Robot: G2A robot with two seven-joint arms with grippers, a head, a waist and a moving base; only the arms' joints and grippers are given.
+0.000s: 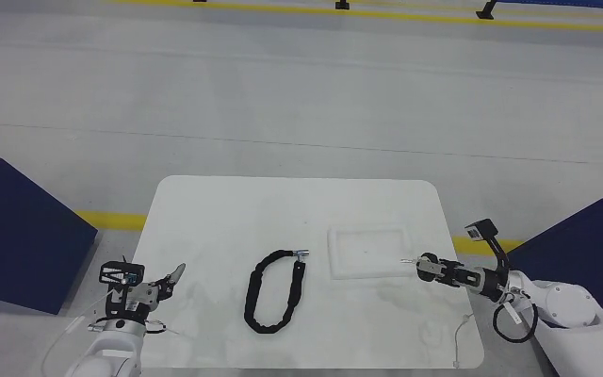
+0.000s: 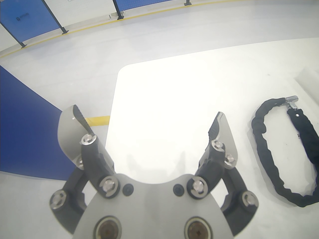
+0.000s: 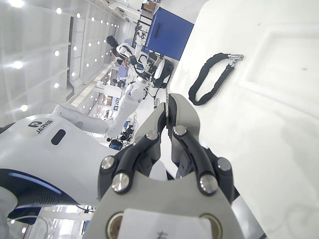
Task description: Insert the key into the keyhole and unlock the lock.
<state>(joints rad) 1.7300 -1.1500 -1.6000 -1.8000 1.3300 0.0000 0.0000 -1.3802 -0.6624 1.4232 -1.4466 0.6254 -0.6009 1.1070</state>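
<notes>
1. in the middle of the table (image 1: 217, 217) we see the lock (image 1: 252, 294) (image 2: 261, 135) (image 3: 195, 98), a black sleeved chain lying flat in a closed loop. its silver cylinder (image 1: 301, 253) (image 2: 291, 98) (image 3: 236, 56) is at the far end, on the side toward the tray.
2. just to the right of the lock we find a shallow white tray (image 1: 367, 228), close to the lock but apart from it.
3. at the tray's right rim sits the right gripper (image 1: 424, 266) (image 3: 167, 103). we see its fingers pressed together on the key (image 1: 408, 261) (image 3: 166, 95), a thin metal blade whose tip sticks out past the fingertips and points toward the tray and lock. the key is well apart from the cylinder.
4. at the table's near left edge is the left gripper (image 1: 168, 279) (image 2: 147, 114). we see its fingers spread wide with nothing between them, well apart from the lock.
</notes>
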